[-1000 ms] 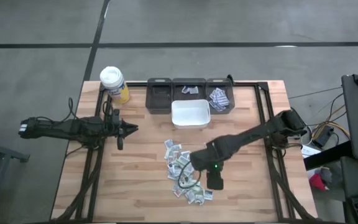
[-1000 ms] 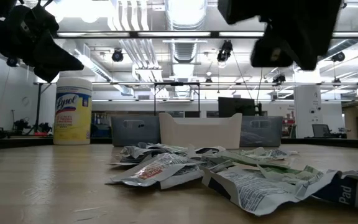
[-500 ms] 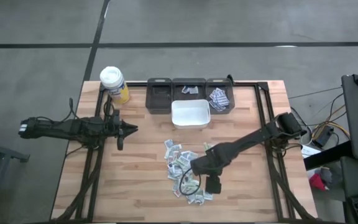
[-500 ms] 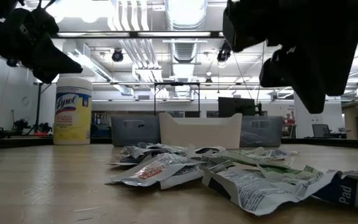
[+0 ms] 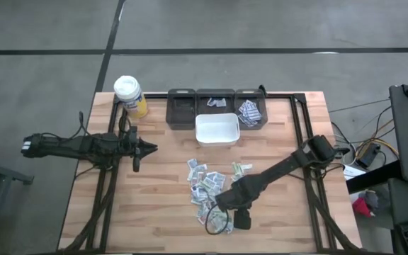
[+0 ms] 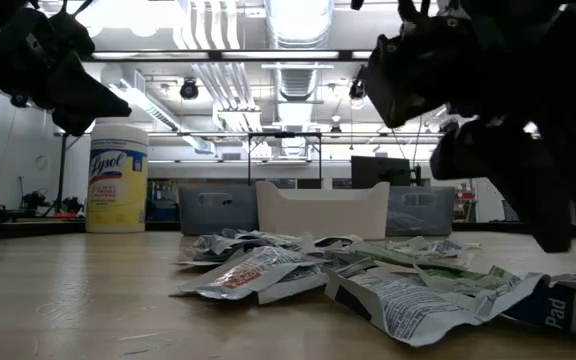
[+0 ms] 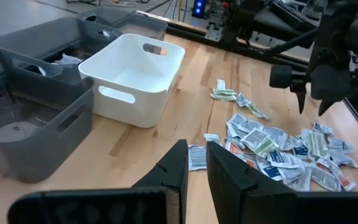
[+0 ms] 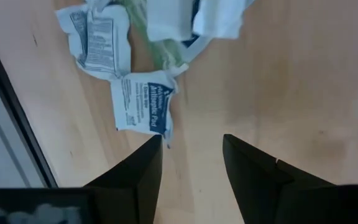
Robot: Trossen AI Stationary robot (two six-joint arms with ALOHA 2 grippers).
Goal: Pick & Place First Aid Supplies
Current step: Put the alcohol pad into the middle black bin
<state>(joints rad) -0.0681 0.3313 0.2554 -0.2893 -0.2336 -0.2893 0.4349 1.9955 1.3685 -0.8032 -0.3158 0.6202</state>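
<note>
The first aid supplies (image 5: 210, 190) lie as a loose pile of small paper packets on the wooden table's middle, nearer its front edge; they also show in the low view (image 6: 368, 275) and the left wrist view (image 7: 278, 149). My right gripper (image 8: 191, 155) hangs open just above the pile's near side (image 5: 225, 210), pointing steeply down. Bare wood lies between its fingers, and a blue-printed packet (image 8: 145, 109) lies flat just beyond one fingertip. My left gripper (image 7: 196, 163) waits over the table's left part (image 5: 149, 147), its fingers nearly together with nothing between them.
A white bin (image 5: 217, 130) stands behind the pile. Behind it stand three grey bins (image 5: 181, 108); the middle one (image 5: 215, 102) and the right one (image 5: 250, 112) hold packets. A white-lidded yellow bottle (image 5: 129, 96) stands at the far left corner. Bare wood lies left of the pile.
My right gripper has come down toward the near side of the packet pile, moving toward the table's near edge, and its fingers have opened partway. The packets lie as before.
</note>
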